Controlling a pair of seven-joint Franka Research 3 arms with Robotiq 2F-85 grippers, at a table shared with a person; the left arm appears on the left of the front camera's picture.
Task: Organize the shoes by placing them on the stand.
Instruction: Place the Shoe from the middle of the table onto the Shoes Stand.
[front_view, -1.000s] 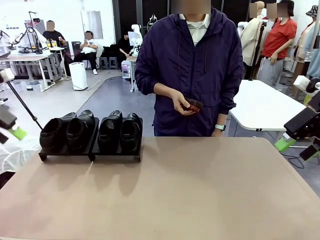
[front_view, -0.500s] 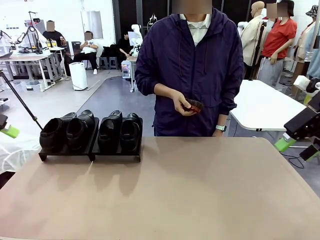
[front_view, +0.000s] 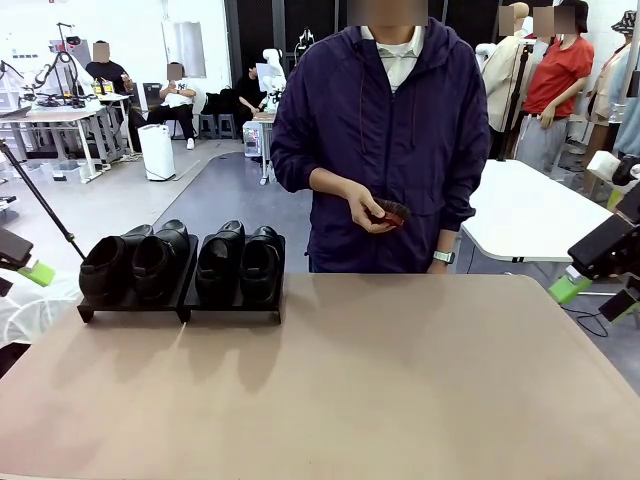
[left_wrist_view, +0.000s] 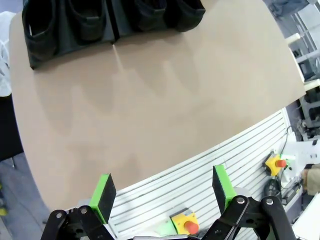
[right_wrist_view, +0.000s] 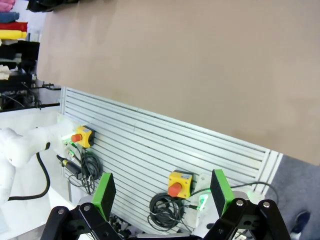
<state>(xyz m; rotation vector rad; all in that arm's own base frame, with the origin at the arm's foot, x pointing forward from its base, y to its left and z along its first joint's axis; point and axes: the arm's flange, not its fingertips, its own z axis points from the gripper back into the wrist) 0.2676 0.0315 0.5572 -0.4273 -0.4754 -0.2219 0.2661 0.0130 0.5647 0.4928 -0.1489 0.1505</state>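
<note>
Several glossy black shoes (front_view: 160, 262) stand side by side on the low black stand (front_view: 180, 311) at the table's far left. From above, in the left wrist view, the shoes (left_wrist_view: 40, 25) and the stand (left_wrist_view: 113, 36) lie along the top edge. My left gripper (front_view: 30, 265) hangs off the table's left side, open (left_wrist_view: 163, 187) and holding nothing. My right gripper (front_view: 592, 298) is beyond the right edge, also open (right_wrist_view: 162, 189) with nothing between its green pads (right_wrist_view: 221, 185).
A person in a dark purple jacket (front_view: 385, 130) stands at the far side, holding a small reddish-brown object (front_view: 388, 210) in one hand. The tan table (front_view: 360, 390) is bare in front of the stand. Slatted panels with emergency-stop buttons (right_wrist_view: 175, 186) lie below the grippers.
My left gripper has shifted slightly at the picture's left edge, dipping out and coming back in. The shoes, the right gripper and the person are as before.
</note>
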